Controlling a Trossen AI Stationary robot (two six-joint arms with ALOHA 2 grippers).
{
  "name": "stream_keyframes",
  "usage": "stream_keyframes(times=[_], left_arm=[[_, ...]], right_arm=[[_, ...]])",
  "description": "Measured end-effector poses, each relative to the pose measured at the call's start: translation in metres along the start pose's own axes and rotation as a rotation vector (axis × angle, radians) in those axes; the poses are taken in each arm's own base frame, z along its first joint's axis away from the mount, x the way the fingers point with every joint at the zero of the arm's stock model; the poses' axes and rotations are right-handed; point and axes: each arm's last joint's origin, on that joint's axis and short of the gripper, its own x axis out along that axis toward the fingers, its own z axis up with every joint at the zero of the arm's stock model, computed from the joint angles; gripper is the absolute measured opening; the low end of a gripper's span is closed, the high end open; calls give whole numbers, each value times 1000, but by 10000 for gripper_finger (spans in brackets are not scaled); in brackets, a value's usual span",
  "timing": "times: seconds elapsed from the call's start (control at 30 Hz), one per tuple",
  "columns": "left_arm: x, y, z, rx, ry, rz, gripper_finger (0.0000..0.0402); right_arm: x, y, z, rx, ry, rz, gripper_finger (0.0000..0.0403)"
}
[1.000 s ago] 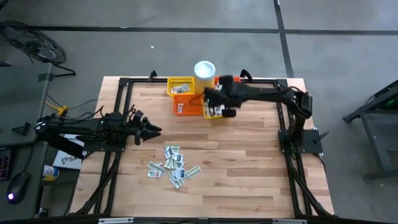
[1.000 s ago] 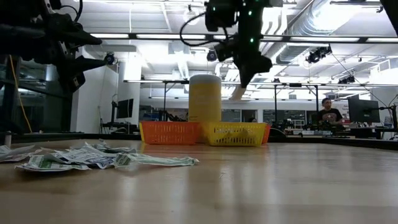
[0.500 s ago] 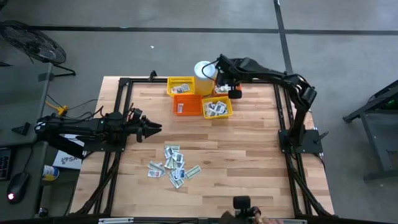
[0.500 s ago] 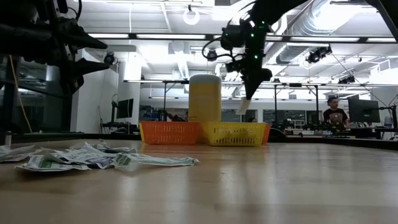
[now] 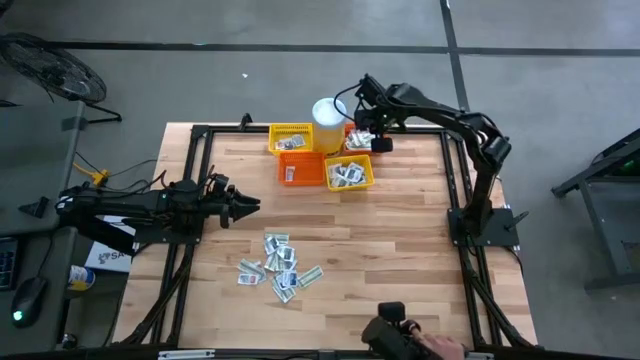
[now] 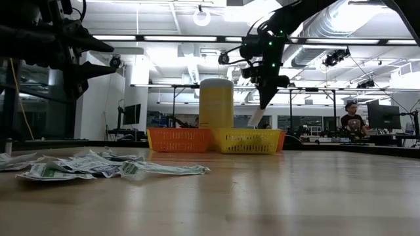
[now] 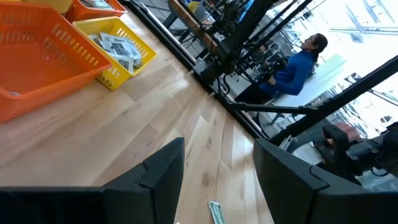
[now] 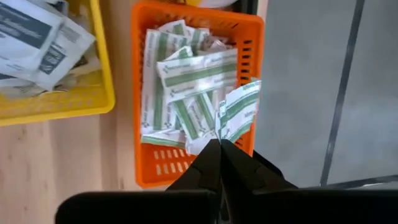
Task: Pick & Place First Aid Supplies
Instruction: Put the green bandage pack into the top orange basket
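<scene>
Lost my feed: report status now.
Right gripper jaws shut on green-striped sachet, above orange basket at the table's far edge. Left gripper open, waiting left. Loose sachets remain mid-table. Nothing blocking.

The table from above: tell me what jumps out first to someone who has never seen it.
The cluster of yellow and orange mesh baskets at the table's far edge, beside a tall yellow container with a white lid, draws the eye. Over an orange basket there, the right gripper is shut on a green-striped packet. A loose pile of packets lies mid-table, and the left gripper hangs open at the left.
</scene>
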Motion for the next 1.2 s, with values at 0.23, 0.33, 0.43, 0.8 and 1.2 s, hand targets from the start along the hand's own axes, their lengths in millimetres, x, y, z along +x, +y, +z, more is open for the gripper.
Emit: stream_keyframes(times=[0.23, 0.33, 0.43, 0.8, 1.2], left_arm=[[0, 0, 0, -1, 0, 0, 191], [0, 0, 0, -18, 0, -1, 191], [0, 0, 0, -19, 0, -1, 191], [0, 0, 0, -21, 0, -1, 191], [0, 0, 0, -41, 9, -7, 191]], right_arm=[[31, 12, -7, -56, 80, -66, 0], [39, 15, -8, -51, 88, -100, 0], [45, 16, -9, -44, 72, -116, 0], [50, 21, -10, -62, 24, -66, 22], [37, 28, -10, 22, 55, -64, 183]])
